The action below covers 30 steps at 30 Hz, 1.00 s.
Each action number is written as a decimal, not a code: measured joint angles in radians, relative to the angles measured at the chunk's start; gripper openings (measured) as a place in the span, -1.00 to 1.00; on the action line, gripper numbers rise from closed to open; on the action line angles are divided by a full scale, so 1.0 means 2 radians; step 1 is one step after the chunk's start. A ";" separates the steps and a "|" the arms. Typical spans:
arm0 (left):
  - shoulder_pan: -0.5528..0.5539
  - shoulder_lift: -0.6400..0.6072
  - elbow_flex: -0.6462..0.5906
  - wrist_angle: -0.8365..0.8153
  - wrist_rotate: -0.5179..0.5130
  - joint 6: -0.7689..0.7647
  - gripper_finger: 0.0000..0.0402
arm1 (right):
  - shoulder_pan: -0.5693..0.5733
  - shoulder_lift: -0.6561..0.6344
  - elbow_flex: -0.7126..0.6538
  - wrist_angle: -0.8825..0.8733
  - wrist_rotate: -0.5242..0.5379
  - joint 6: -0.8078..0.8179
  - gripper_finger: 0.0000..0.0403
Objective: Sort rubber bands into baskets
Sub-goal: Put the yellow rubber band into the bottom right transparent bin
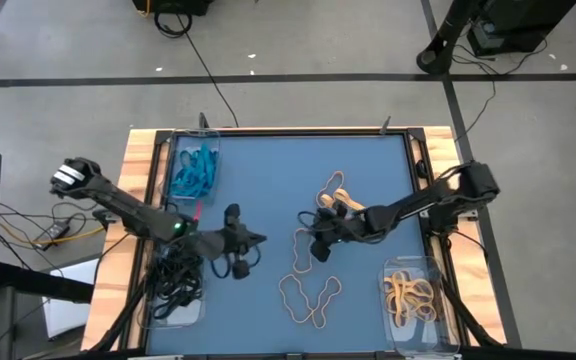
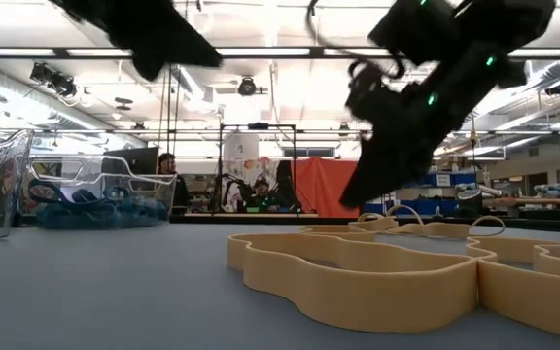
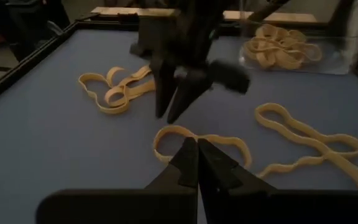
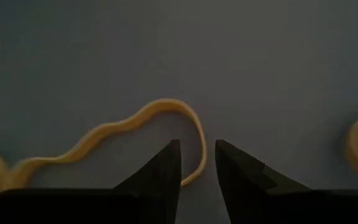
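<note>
Reaching down over the table (image 1: 268, 160), the right tool (image 4: 197, 165) straddles a tan rubber band (image 4: 135, 124), fingers parted; left tool (image 3: 197, 163) closed, empty.

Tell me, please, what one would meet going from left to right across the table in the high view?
Tray of blue bands → left gripper, shut → right gripper, open over a tan band → tray of tan bands.
</note>
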 joint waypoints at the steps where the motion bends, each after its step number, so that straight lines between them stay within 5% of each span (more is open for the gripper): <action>1: -0.011 -0.005 0.000 -0.002 -0.009 -0.004 -0.97 | -0.001 0.014 0.006 0.001 -0.003 -0.003 -0.44; 11: -0.097 -0.015 0.000 -0.005 -0.075 -0.034 -0.97 | -0.006 0.092 0.057 -0.007 -0.010 -0.019 -0.49; 16: -0.124 -0.015 0.000 -0.034 -0.116 -0.059 -0.97 | -0.004 0.096 0.070 -0.029 -0.010 -0.019 -0.84; 30: -0.135 -0.013 0.000 -0.053 -0.110 -0.082 -0.97 | 0.040 -0.051 0.069 -0.166 0.031 -0.008 -0.96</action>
